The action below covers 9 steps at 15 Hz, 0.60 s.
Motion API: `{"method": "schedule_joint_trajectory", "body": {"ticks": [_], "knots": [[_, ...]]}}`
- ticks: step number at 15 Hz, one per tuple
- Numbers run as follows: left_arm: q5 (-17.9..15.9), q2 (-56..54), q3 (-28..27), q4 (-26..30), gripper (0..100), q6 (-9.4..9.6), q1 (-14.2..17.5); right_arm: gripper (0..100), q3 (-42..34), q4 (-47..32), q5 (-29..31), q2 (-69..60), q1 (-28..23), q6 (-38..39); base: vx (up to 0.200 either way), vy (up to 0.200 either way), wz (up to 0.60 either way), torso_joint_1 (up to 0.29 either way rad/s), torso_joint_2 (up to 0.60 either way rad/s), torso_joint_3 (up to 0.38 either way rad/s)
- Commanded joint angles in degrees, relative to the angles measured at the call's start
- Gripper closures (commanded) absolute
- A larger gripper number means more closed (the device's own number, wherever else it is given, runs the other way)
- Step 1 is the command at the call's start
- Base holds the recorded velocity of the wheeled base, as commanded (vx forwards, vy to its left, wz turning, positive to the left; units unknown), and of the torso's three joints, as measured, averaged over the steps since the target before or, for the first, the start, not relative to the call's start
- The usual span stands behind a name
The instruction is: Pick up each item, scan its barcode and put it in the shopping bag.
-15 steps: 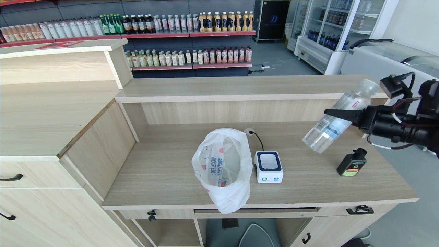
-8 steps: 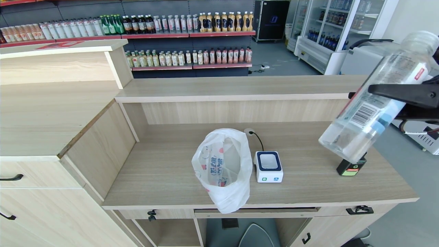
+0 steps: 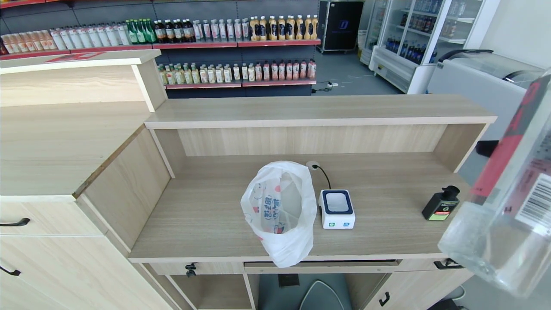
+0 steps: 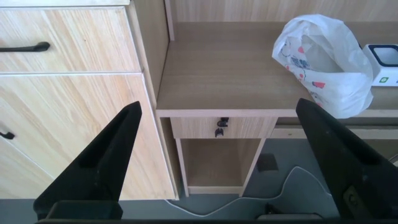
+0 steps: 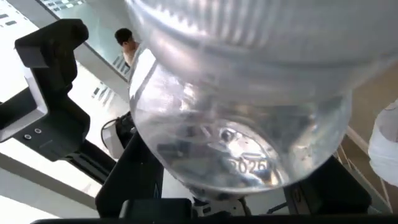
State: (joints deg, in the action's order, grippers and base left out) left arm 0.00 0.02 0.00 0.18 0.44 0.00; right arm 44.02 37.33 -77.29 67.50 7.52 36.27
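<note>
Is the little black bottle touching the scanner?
Apart. The head view shows bare counter between the black bottle and the scanner.

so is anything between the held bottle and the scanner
Only the small dark bottle stands on the counter between the clear bottle and the scanner; the path above it looks free.

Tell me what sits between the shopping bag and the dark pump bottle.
Head view: the white scanner beside the shopping bag, then bare counter to the pump bottle.
</note>
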Motion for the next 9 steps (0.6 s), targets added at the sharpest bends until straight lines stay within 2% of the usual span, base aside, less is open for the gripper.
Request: {"method": "schedule_joint_trajectory", "body": {"ticks": [1,9], "knots": [[0.0,0.0,0.0,0.0,0,0.0,0.0,100,-0.9,0.3,-1.7,-1.7,0.9,-0.1,0.0,0.0,0.0,0.0,0.0,0.0],[0.0,0.0,0.0,0.0,0,0.0,0.0,100,-2.9,7.2,-4.3,-0.6,3.1,-0.1,0.0,0.0,0.0,0.0,0.0,0.0]]}}
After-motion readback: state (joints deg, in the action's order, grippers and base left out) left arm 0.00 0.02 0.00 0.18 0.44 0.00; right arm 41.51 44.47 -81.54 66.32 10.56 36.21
